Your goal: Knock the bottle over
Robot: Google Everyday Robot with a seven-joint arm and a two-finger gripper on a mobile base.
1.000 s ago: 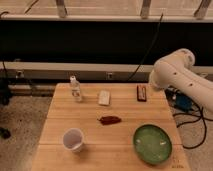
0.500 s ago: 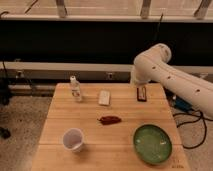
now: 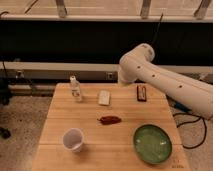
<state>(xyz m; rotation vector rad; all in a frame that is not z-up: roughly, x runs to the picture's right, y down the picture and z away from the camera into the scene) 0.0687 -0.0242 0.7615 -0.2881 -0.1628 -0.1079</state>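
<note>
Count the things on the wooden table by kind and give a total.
Bottle: 1
Cup: 1
Green plate: 1
White block: 1
Dark bar: 1
Red-brown item: 1
Total: 6
The gripper is not in view; only the arm shows, over the far edge of the table.

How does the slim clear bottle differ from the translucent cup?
The slim clear plastic bottle is narrow and white-capped; the translucent plastic cup is wider and open-topped. The bottle stands far back, the cup near the front. Both stand upright. The pincer is unseen; only the white arm shows.
</note>
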